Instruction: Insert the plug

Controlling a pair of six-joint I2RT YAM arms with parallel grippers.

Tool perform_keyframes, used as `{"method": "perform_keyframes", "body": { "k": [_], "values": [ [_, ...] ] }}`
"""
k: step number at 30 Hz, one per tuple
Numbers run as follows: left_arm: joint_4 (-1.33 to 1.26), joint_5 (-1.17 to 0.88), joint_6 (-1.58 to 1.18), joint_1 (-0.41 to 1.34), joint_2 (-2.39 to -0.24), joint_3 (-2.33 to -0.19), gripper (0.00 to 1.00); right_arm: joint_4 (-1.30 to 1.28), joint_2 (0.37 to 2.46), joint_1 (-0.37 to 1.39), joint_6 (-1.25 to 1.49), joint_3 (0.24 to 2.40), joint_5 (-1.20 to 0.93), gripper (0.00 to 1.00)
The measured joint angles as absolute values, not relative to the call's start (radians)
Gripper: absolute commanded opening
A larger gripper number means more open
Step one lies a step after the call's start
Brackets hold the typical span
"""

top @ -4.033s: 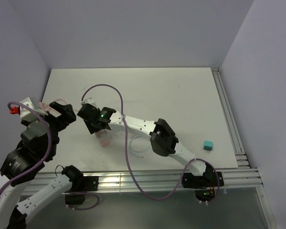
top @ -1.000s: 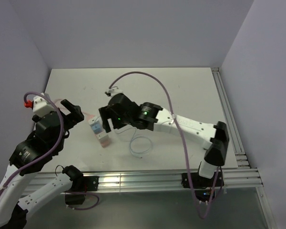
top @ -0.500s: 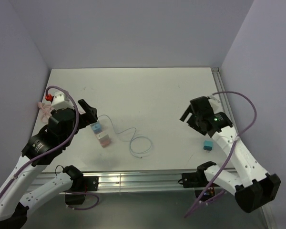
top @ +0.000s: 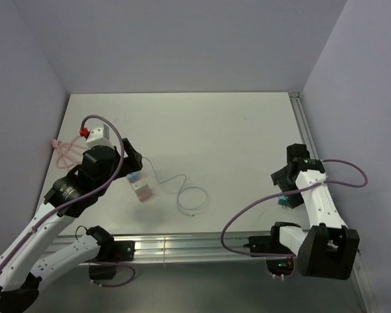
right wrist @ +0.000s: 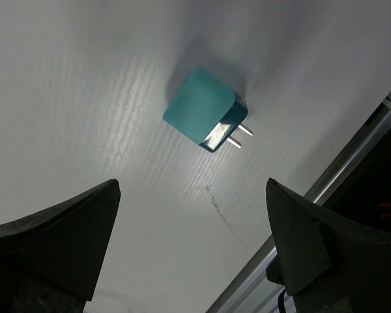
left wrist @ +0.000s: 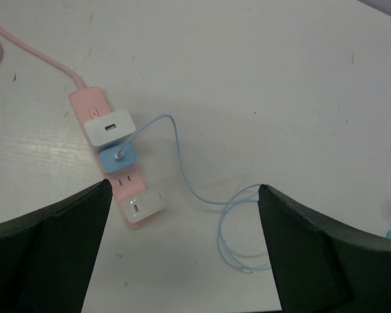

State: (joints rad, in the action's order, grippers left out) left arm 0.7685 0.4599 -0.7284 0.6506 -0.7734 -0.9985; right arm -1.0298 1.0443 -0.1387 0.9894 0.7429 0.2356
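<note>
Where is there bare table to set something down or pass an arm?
Free: the far half of the table up to the back wall, and the middle between the wire loop and the teal adapter. Crowded: near left, where the pink socket strip lies by the left gripper; the right gripper hangs over the teal adapter.

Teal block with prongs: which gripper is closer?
Right. The right gripper hangs over the teal block; the left gripper is far off, above the pink socket strip.
</note>
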Motion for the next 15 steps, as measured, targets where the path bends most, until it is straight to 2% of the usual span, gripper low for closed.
{"method": "perform_keyframes", "body": {
  "k": [10,15],
  "values": [
    [0.772,0.433,-0.725,0.651,-0.807,-0.998,1.00,-0.934,1.214,-0.172,0.993,0.714,0.257,0.97],
    [0.785,0.434,-0.719,0.651,-0.817,-0.999,1.00,-0.861,1.313,-0.196,0.975,0.698,0.280,0.89]
  ]
}}
